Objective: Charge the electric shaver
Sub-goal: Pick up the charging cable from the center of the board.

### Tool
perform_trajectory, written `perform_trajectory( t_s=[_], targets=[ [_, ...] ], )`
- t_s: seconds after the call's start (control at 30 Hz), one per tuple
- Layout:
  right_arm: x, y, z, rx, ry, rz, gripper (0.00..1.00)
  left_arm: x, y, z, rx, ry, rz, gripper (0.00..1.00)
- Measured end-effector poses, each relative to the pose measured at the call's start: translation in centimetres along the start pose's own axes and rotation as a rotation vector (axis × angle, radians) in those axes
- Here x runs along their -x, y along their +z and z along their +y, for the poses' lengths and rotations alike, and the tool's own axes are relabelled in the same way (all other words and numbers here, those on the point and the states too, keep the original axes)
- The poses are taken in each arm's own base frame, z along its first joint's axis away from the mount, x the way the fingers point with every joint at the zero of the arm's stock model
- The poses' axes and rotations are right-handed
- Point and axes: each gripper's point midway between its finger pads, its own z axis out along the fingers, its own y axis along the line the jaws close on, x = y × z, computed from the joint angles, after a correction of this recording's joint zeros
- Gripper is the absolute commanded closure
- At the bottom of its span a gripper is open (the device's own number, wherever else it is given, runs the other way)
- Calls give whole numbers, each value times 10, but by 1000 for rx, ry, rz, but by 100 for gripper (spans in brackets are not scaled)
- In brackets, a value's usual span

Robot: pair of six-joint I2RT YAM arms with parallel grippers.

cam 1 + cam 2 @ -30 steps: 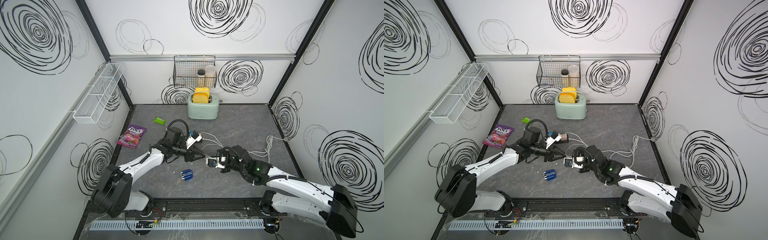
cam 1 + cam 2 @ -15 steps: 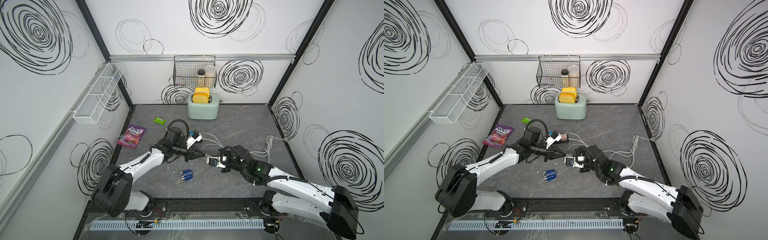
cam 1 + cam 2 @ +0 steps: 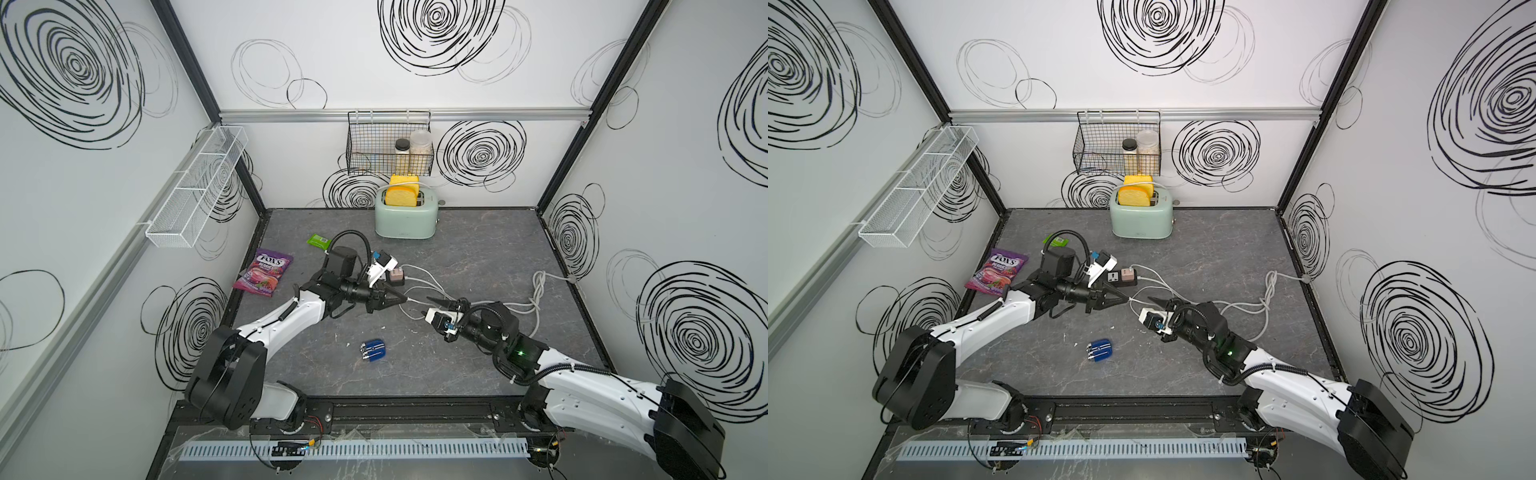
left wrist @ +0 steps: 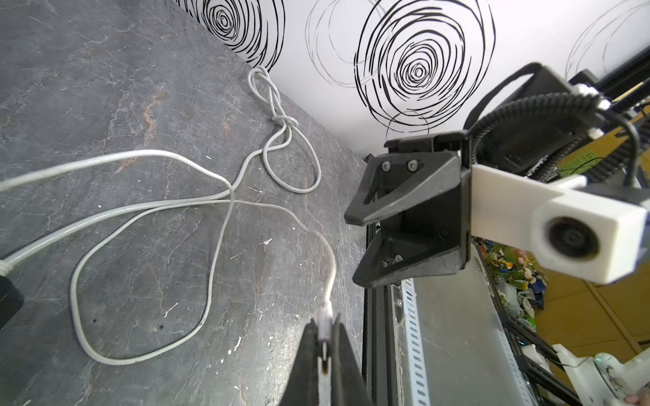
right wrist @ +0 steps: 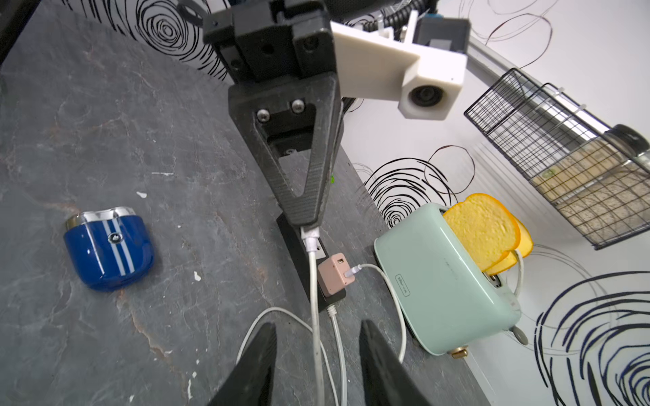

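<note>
The electric shaver (image 3: 372, 351) (image 3: 1099, 350) (image 5: 109, 246), glossy dark blue with silver heads, lies alone on the grey table toward the front. My left gripper (image 3: 405, 300) (image 3: 1127, 300) (image 4: 325, 337) is shut on the plug end of a white charging cable (image 4: 211, 246), held well above the table. Facing it, my right gripper (image 3: 436, 300) (image 5: 318, 351) stands open; the cable runs loose between its fingers. The cable's far end sits in a pinkish cube adapter (image 5: 332, 276) (image 3: 395, 275) on a black power strip (image 3: 1121, 280).
A mint toaster (image 3: 405, 220) with bread stands at the back. A purple candy bag (image 3: 264, 272) and a green packet (image 3: 318, 240) lie at the left. Loose white cord (image 3: 536, 291) coils at the right. A black wire basket (image 3: 388, 145) and a white rack (image 3: 195, 187) hang on the walls.
My left gripper has closed on the cable plug. My right gripper has opened and let go of the cable. The shaver has not moved.
</note>
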Motion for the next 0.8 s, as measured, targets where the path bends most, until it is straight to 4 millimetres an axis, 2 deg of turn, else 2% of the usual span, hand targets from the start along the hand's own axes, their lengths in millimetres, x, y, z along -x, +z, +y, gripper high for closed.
perform_trajectory(
  t_s=[0.23,0.6,0.8],
  targets=[
    [18,8,-3,-3,29,-100,68,2,-1,-5,-30,-21,1,100],
    [11,24,5,31,41,-98,74,2,-3,-15,-89,-37,3,100],
    [15,27,4,26,40,-126,76,1,-3,-18,-105,-37,4,100]
  ],
)
